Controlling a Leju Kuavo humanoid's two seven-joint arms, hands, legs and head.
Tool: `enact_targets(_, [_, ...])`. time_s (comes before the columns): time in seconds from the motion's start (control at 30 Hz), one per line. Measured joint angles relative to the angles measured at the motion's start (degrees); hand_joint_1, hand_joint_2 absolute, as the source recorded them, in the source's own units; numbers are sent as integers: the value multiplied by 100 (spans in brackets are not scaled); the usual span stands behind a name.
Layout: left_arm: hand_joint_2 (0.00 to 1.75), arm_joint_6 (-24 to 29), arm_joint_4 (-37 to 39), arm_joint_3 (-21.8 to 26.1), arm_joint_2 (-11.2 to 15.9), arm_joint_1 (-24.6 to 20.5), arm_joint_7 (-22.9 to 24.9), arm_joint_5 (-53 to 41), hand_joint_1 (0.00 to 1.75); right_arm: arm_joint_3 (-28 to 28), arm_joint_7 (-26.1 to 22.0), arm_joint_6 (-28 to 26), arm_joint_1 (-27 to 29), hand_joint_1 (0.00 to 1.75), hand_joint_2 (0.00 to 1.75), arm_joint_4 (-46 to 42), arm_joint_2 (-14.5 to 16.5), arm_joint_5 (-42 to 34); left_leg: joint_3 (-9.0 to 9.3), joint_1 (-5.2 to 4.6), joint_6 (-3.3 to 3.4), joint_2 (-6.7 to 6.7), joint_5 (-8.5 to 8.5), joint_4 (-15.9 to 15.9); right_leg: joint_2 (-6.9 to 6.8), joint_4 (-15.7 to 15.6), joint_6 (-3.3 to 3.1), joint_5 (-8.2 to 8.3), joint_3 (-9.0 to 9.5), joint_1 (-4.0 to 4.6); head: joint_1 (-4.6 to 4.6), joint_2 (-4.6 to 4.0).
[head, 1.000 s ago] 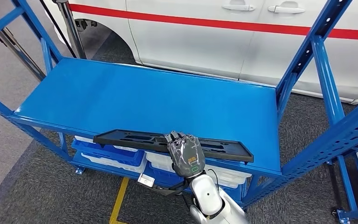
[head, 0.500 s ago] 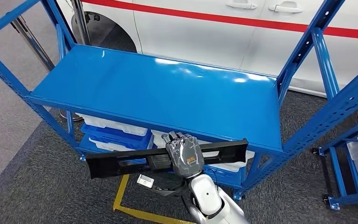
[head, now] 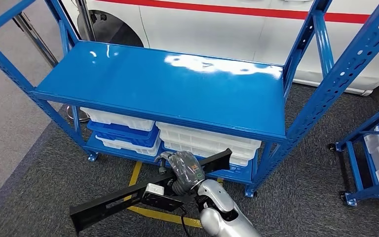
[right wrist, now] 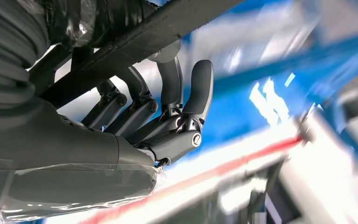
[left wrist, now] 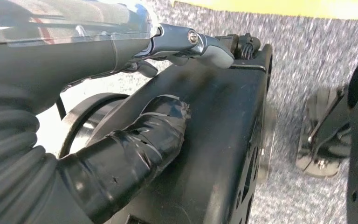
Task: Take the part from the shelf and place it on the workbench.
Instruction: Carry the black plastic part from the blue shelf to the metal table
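A long, flat black part point(head: 128, 192) with slotted openings hangs tilted in front of the blue shelf point(head: 168, 89), clear of its top board, its lower end near the grey carpet and its upper end raised toward the shelf's lower tier.

Shelf point(head: 177, 84) glare; blurred wrist views

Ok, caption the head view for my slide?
Right hand carries the long black part tilted, clear of the blue shelf.
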Motion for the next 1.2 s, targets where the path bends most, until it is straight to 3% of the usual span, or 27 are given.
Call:
enact_targets(0.03, [175,-16,0,-15,7,6,0,-10,0,-15,-85,188,7,175,175,-10,0,-296,145,11,-8,1,174,-89,-2,17,12,56,-90,-2,-1,0])
enact_targets(0.1, [175,-59,0,-53,20,22,-1,-36,0,-63,-211,516,15,175,175,-18,0,-817,600,29,-13,-7,443,-707,2,58,55,159,-243,-3,-2,0])
enact_targets(0.17, [175,-110,0,-107,32,35,-9,-57,0,-127,-310,825,13,175,175,-18,1,-1306,1008,12,18,-28,375,-1411,7,75,107,271,-332,7,1,0])
enact_targets(0.2, [175,-138,0,-133,36,38,-16,-66,0,-164,-366,994,10,175,175,-15,2,-1587,1090,-5,40,-38,302,-1597,5,63,131,341,-361,12,2,0])
enact_targets(0.27, [175,-195,0,-178,44,32,-32,-89,0,-232,-467,1325,12,175,175,-6,2,-2136,1060,-5,110,-28,334,-1695,16,35,181,440,-406,16,4,0])
enact_targets(0.3, [175,-226,-1,-208,45,19,-40,-102,0,-272,-512,1496,16,175,175,6,2,-2412,1013,4,158,-15,387,-1700,28,73,210,372,-437,13,8,0])
enact_targets(0.33, [175,-254,-1,-238,45,2,-45,-113,0,-311,-545,1639,19,175,175,22,1,-2635,958,12,214,1,444,-1703,40,205,234,191,-482,12,12,0])
enact_targets(0.37, [175,-283,-2,-272,46,-18,-50,-124,0,-352,-571,1763,22,175,175,44,-1,-2830,895,16,272,18,501,-1690,48,465,250,-93,-554,4,16,0])
enact_targets(0.43, [175,-333,-4,-331,47,-57,-59,-142,0,-418,-612,1950,23,175,175,103,-14,-3115,716,-17,348,35,603,-1629,52,1226,262,-621,-720,3,20,0])
enact_targets(0.47, [175,-353,-7,-359,48,-76,-63,-147,0,-437,-627,2012,24,175,175,132,-24,-3196,616,-31,366,43,651,-1588,53,1564,262,-708,-764,2,19,0])
enact_targets(0.5, [175,-365,-10,-383,48,-92,-66,-151,0,-447,-640,2052,26,175,175,162,-36,-3242,518,-42,371,49,693,-1546,53,1746,259,-650,-739,2,19,0])
enact_targets(0.53, [175,-370,-13,-403,49,-107,-68,-153,0,-452,-648,2074,29,175,175,190,-45,-3261,424,-51,370,52,730,-1502,53,1744,246,-499,-628,2,19,0])
enact_targets(0.57, [175,-372,-17,-416,49,-120,-69,-153,0,-457,-653,2087,30,175,175,215,-53,-3273,341,-57,364,52,763,-1460,55,1534,220,-335,-416,6,19,0])
enact_targets(0.6, [175,-372,-22,-425,48,-131,-74,-153,0,-461,-656,2093,27,175,175,235,-57,-3284,269,-67,351,52,791,-1423,58,1188,182,-272,-148,21,18,0])
enact_targets(0.67, [175,-382,-30,-442,47,-147,-84,-163,0,-468,-666,2116,16,175,175,257,-61,-3323,183,-74,301,53,860,-1376,65,481,121,-344,317,55,16,0])
enact_targets(0.73, [175,-401,-34,-472,48,-157,-90,-176,0,-468,-679,2154,3,175,175,274,-59,-3374,151,-62,232,57,960,-1396,72,194,98,-393,445,83,17,0])
enact_targets(0.8, [175,-419,-35,-502,55,-162,-91,-179,0,-468,-683,2180,-8,175,175,302,-59,-3406,92,-59,167,41,936,-1392,62,43,66,-308,425,40,20,0])
enact_targets(0.83, [175,-426,-35,-512,59,-166,-92,-179,0,-468,-683,2185,-14,175,175,314,-57,-3411,46,-58,139,28,791,-1305,52,-29,41,-253,392,13,19,0])
enact_targets(0.93, [175,-437,-37,-522,67,-182,-94,-183,0,-468,-684,2187,-24,175,175,345,-52,-3414,-77,-23,56,11,30,-514,30,-75,6,-57,157,-6,11,0])
enact_targets(0.97, [175,-437,-37,-523,70,-183,-93,-184,0,-468,-684,2188,-23,175,175,357,-52,-3415,-79,-10,28,11,-84,-213,22,-59,13,7,59,-5,9,0])
enact_targets(1.0, [175,-438,-37,-525,73,-181,-92,-185,0,-468,-684,2191,-23,175,175,370,-52,-3418,-38,5,3,12,-39,-25,15,-37,24,71,-45,-7,10,0])
enact_targets(1.03, [175,-440,-37,-531,77,-177,-91,-189,0,-468,-684,2195,-23,175,175,384,-53,-3427,66,24,-22,12,136,6,9,-7,41,137,-159,-12,9,0])
enact_targets(1.07, [175,-446,-37,-543,79,-172,-90,-195,0,-468,-686,2211,-23,175,175,398,-53,-3446,245,47,-44,13,352,-144,7,29,63,202,-274,-20,9,0])
enact_targets(1.1, [175,-455,-38,-559,81,-168,-90,-207,0,-468,-690,2247,-24,175,175,409,-54,-3486,473,68,-65,10,451,-447,8,64,91,267,-381,-25,7,0])
enact_targets(1.17, [175,-482,-40,-601,87,-157,-90,-236,0,-468,-710,2368,-26,175,175,423,-53,-3623,953,59,-48,-5,317,-1219,14,112,157,394,-518,-21,9,0])
enact_targets(1.2, [175,-501,-41,-626,91,-150,-93,-248,0,-468,-728,2445,-27,175,175,428,-54,-3717,1075,40,-8,-13,188,-1474,15,103,190,464,-543,-17,10,0])
